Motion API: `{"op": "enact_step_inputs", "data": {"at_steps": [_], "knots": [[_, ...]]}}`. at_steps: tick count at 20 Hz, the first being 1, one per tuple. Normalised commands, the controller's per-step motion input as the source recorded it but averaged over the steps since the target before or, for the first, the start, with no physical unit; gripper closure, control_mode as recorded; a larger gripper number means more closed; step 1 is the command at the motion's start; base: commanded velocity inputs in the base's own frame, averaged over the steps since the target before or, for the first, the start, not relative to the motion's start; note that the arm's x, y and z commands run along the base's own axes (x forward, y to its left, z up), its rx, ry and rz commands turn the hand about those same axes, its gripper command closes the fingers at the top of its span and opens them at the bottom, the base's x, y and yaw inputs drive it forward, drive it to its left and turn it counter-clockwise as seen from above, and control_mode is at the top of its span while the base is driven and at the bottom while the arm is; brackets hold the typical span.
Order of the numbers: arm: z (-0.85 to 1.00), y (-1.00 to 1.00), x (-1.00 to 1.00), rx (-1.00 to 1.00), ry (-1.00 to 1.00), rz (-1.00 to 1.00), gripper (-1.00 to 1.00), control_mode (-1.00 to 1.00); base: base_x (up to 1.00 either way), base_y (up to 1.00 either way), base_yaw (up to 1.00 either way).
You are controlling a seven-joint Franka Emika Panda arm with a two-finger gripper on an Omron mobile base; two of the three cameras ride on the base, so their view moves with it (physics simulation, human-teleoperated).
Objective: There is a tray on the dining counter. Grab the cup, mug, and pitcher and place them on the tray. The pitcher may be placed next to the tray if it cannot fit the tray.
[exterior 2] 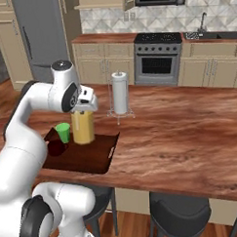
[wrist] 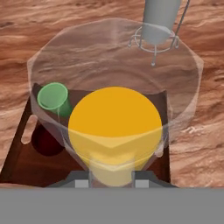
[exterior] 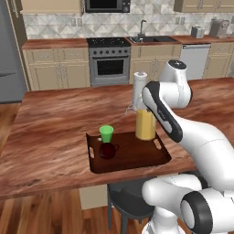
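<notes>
On the dining counter lies the dark brown tray. The green cup stands upright on it, with the dark maroon mug right beside it. The tall glass pitcher of orange liquid is held up over the tray. My gripper comes down from above and is shut on the pitcher's rim. Looking down from the hand, I see the pitcher with the cup and mug to its left.
A paper towel holder stands on the counter just behind the tray. Dark stools sit under the counter's near edge. Kitchen cabinets and a stove line the back wall.
</notes>
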Motion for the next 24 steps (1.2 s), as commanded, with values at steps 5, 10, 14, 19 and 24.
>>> {"op": "enact_step_inputs", "data": {"at_steps": [5, 10, 14, 19, 24], "knots": [[-0.27, 0.00, 0.10, 0.00, -0.01, 0.00, 1.00, -1.00, 0.00, 0.00, 0.00], [-0.27, 0.00, 0.16, 0.00, 0.00, 0.00, 1.00, -1.00, 0.00, 0.00, 0.00], [-0.22, 0.00, 0.16, 0.00, -0.01, 0.00, 1.00, -1.00, 0.00, 0.00, 0.00], [-0.20, 0.00, 0.09, 0.00, -0.02, 0.00, 1.00, -1.00, 0.00, 0.00, 0.00], [-0.21, 0.00, 0.05, 0.00, -0.01, 0.00, 1.00, -1.00, 0.00, 0.00, 0.00]]}}
